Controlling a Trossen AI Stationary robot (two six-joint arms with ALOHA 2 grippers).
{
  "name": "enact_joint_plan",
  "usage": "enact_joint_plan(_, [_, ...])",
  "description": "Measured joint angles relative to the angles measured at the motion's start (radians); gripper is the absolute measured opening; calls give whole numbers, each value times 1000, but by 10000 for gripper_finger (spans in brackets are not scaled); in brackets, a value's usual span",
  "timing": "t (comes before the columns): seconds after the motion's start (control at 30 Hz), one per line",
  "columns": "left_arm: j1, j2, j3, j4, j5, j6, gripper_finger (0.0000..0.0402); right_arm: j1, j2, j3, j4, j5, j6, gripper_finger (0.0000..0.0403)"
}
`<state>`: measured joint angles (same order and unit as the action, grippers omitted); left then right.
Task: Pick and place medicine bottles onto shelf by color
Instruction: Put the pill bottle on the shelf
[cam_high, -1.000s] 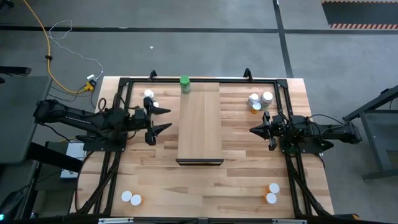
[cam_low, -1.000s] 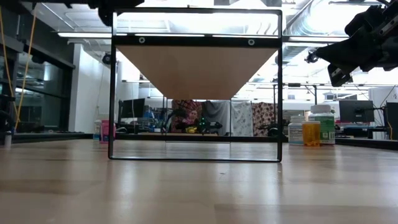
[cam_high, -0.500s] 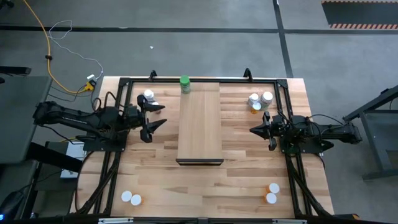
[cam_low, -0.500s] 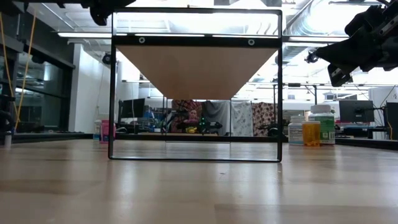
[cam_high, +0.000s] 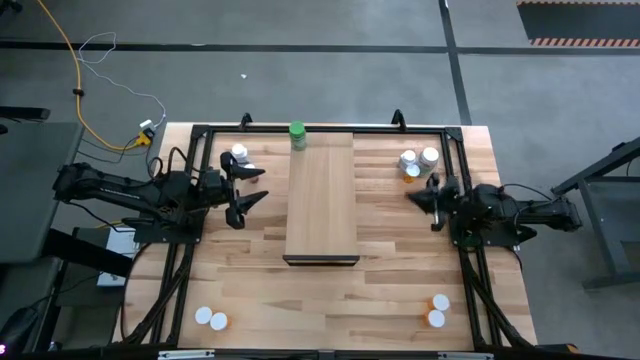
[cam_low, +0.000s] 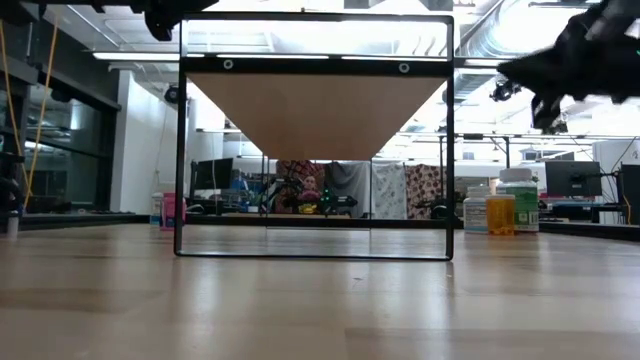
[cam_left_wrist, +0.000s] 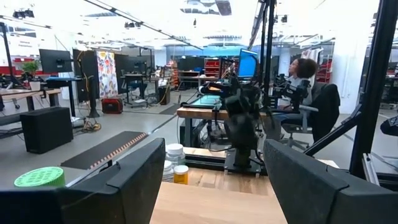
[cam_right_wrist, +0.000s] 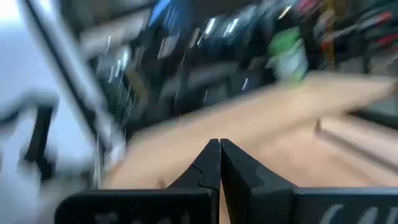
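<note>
The pale wood shelf (cam_high: 320, 195) sits raised on a black frame mid-table; the low view shows its underside (cam_low: 315, 110). A green-capped bottle (cam_high: 297, 135) stands on its far end. White-capped bottles stand on the tabletop: two at far left (cam_high: 240, 153), three at far right (cam_high: 416, 162), a pair at near left (cam_high: 210, 319) and a pair at near right (cam_high: 438, 309). My left gripper (cam_high: 256, 186) hovers open to the left of the shelf, touching nothing. My right gripper (cam_high: 412, 195) is shut, in the air to the right of the shelf, just nearer than the far-right bottles.
The black frame's rails (cam_high: 455, 170) run along both sides of the table under the arms. In the left wrist view, the right arm (cam_left_wrist: 242, 124) shows across the shelf, with a person seated in the room beyond. Bare tabletop (cam_high: 320, 300) lies nearer than the shelf.
My left gripper drew back a little toward the table's left edge, still open, then held still. In the last half second my right gripper swung toward the far edge, toward the far-right bottles, staying shut; its wrist view is blurred by the motion. No bottle has moved.
</note>
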<state>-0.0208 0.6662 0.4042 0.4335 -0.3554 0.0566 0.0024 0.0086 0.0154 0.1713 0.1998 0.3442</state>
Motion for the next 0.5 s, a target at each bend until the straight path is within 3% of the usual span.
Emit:
enact_joint_plan(0.13, [0, 0, 0, 11, 0, 0, 262, -1, 44, 0, 128, 129, 40, 0])
enact_joint_plan(0.3, [0, 0, 0, 13, -4, 0, 262, -19, 187, 2, 276, 259, 79, 11])
enact_joint_plan(0.4, [1, 0, 0, 13, -7, 0, 262, -43, 285, 35, 229, 337, 94, 47])
enact_joint_plan(0.5, [1, 0, 0, 13, -8, 0, 262, -82, 380, 119, 71, 402, 153, 108])
